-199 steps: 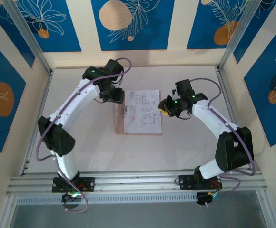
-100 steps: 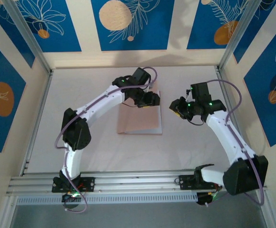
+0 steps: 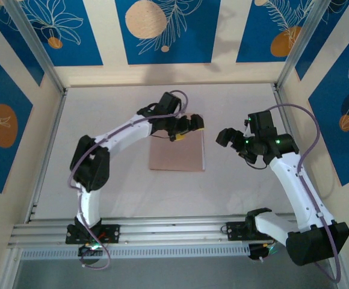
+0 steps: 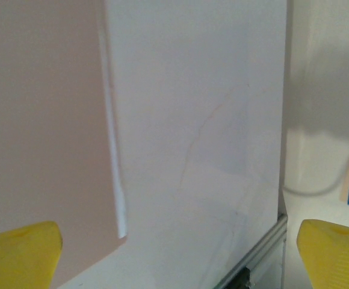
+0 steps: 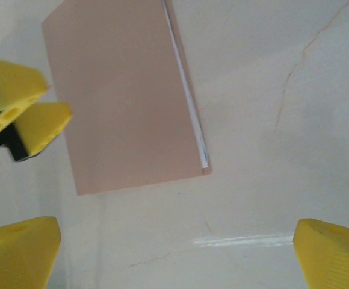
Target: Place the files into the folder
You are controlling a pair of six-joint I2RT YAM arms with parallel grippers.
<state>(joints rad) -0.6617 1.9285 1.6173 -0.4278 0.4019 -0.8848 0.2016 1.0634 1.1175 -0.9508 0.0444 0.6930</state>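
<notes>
One pale surface (image 3: 114,180) carries everything here, and thin cracks run through it under my right wrist camera.

On it, about midway between my two arms, the folder (image 3: 174,153) lies flat and closed, pinkish-tan and plain. Its long sides run away from my bases.

My left pincer (image 3: 188,130) hangs over the far right corner of the folder, released and gripping nothing. In its wrist view the yellow tips (image 4: 18,253) stand far apart in the two bottom corners, with the folder under the left one and the pale wall behind the right one.

My right pincer (image 3: 228,138) sits off to the right of the folder, above bare surface and clear of the card, pointing toward it. It is released as well and holds nothing. Its wrist camera looks across at most of the folder and at the yellow tips of the left pincer (image 5: 21,105) beside the folder's edge.

The files (image 3: 203,150) are inside the folder. A narrow white sliver of paper peeps out along its right long edge, and I cannot tell how many sheets lie within.
</notes>
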